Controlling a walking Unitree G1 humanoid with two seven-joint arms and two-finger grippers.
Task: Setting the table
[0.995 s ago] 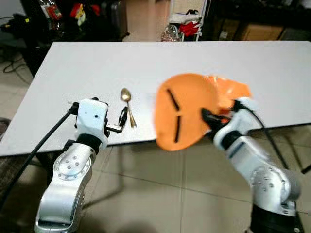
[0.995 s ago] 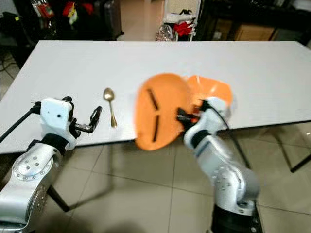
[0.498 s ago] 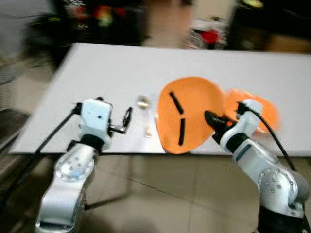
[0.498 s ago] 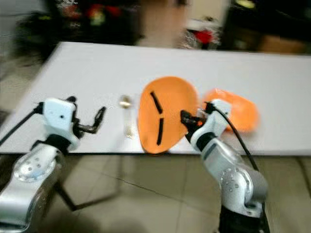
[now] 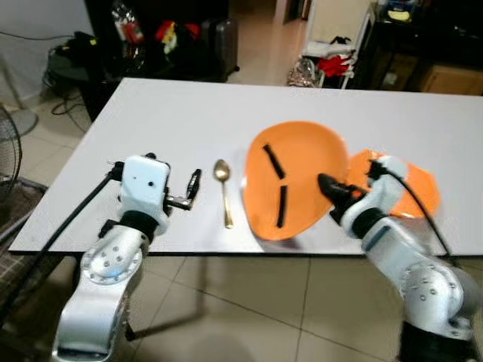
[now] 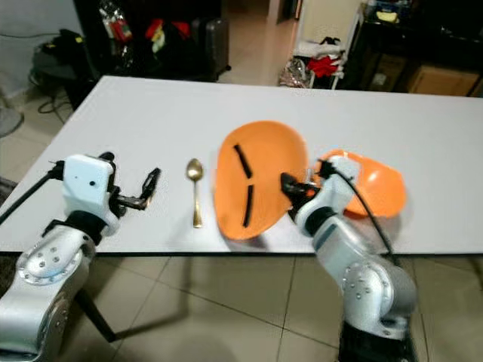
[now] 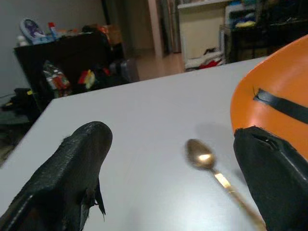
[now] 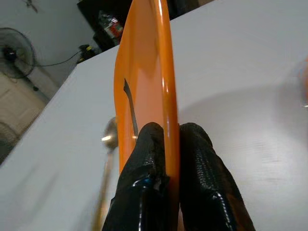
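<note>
The right pincer [image 6: 290, 188] pinches the rim of an orange plate [image 6: 253, 173], one finger [image 8: 144, 178] on each face, and holds it tilted up on edge over the worktop's [image 5: 181, 113] near edge. The plate's upper face, with two black strips, faces the camera. A gold spoon [image 5: 223, 192] lies just beside it on the robot's left, handle toward the near edge. An orange bowl [image 6: 377, 185] sits on the worktop behind the right wrist. The left pincer [image 5: 192, 185] hovers spread and empty near the spoon, above the near edge.

The plate looks like thin, stiff plastic: light, not fragile, but glossy and probably slippery. Held at a single rim point, it is likely to pivot or slide between the fingers if swung quickly, so the rim grip seems adequate only for a slow lowering onto the worktop. The spoon is thin, hard and lies flat; the handle's middle looks like the best place to pinch it.
</note>
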